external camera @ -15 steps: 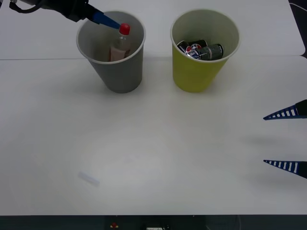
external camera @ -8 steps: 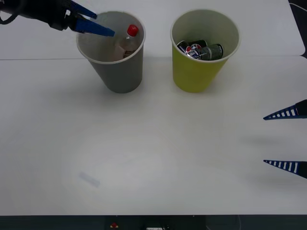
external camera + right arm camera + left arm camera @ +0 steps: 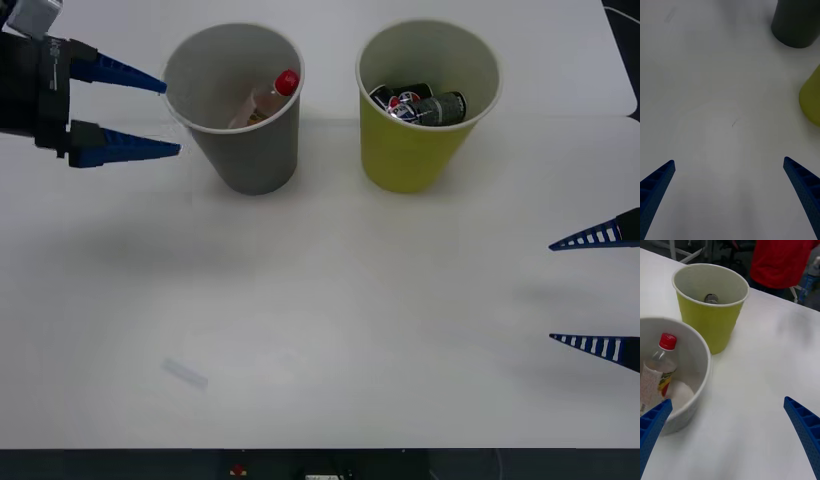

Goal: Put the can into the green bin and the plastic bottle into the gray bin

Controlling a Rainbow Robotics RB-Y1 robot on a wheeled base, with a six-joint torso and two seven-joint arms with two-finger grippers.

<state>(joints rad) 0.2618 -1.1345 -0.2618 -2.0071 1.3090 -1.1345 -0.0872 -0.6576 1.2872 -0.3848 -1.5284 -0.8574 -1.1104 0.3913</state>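
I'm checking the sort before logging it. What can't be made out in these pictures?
- Front view: the stubby clear plastic bottle, lower part hidden by the gray paper-cup-shaped bin's wall.
- Front view: the dark cans in the yellow-green paper-cup-shaped bin overlap; count unclear.
- Right wrist view: both bins cut off by edges.

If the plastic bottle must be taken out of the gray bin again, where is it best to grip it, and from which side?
Probably by the neck just under the red cap, coming from above. The plastic bottle leans inside the gray bin, whose wall blocks any sideways approach.
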